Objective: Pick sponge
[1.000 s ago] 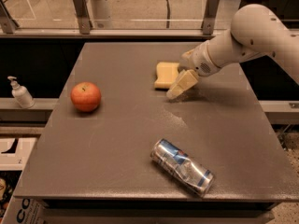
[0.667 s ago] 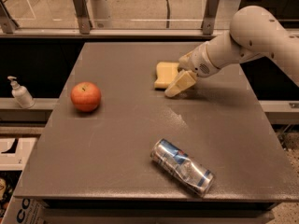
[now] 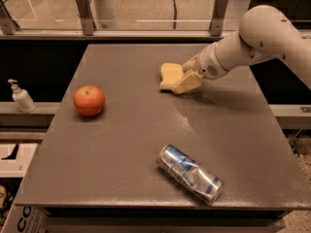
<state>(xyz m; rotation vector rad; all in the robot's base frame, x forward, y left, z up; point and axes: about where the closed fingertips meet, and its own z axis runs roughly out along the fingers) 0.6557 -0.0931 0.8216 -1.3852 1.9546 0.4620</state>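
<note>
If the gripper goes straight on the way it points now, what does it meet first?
The sponge, right in front of the gripper; whether they touch is unclear.

The grey table carries an apple, a seemingly dented can and the sponge, claw beside it.

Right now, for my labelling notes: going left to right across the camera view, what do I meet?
Pump bottle → apple → sponge → gripper at the sponge's right side. The drink can spans the sponge's columns, so it is left out.
</note>
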